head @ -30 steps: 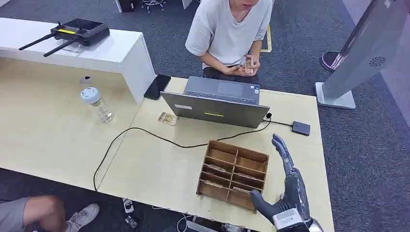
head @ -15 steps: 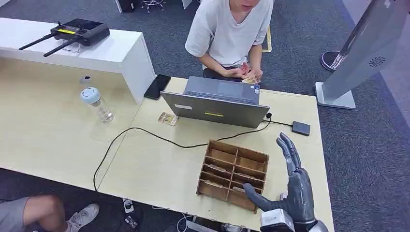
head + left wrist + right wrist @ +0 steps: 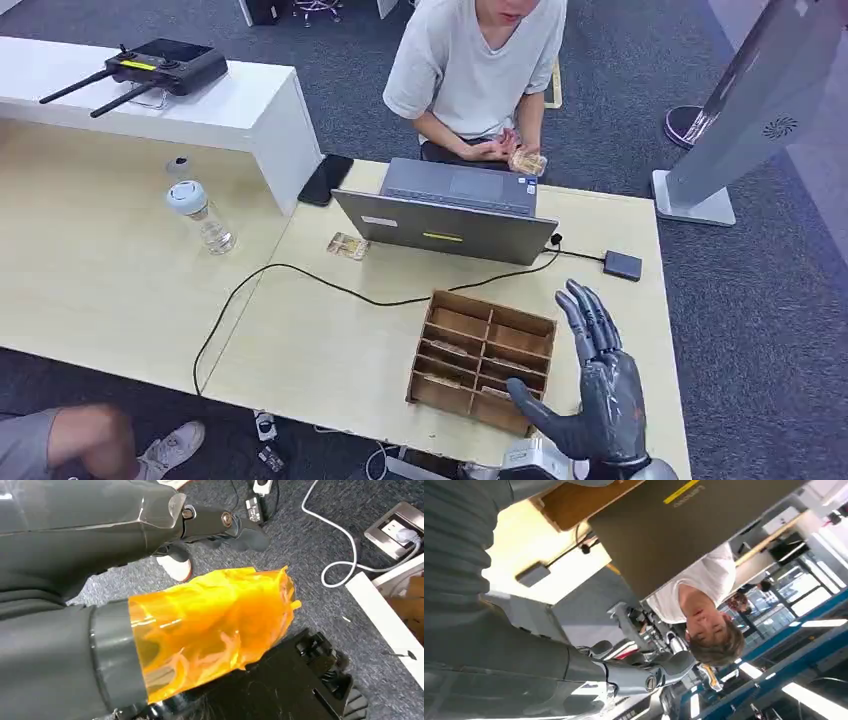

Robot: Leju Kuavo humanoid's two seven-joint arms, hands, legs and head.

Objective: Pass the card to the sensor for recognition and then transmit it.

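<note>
At the near right corner of the tabletop [image 3: 330, 350], the right robot hand [image 3: 590, 390] stands upright, fingers spread apart, holding nothing, just right of the wooden organizer [image 3: 482, 360]. Far across, a person's hands hold a card [image 3: 527, 162] behind the laptop [image 3: 450, 212].

Free room and obstacles on the worktop [image 3: 330, 350]. The right hand [image 3: 596, 400], fingers spread and holding nothing, hovers over the bare strip between the wooden divider box [image 3: 482, 360] and the worktop's right edge. Ahead of it lies the small black sensor [image 3: 622, 265], its thin lead running to the open laptop [image 3: 450, 212], which walls off the far side in front of the seated person [image 3: 480, 70]. A black cable [image 3: 300, 280] crosses the open middle. Farther left stand a water bottle [image 3: 202, 216], a loose card [image 3: 347, 245] and a phone [image 3: 325, 179].
</note>
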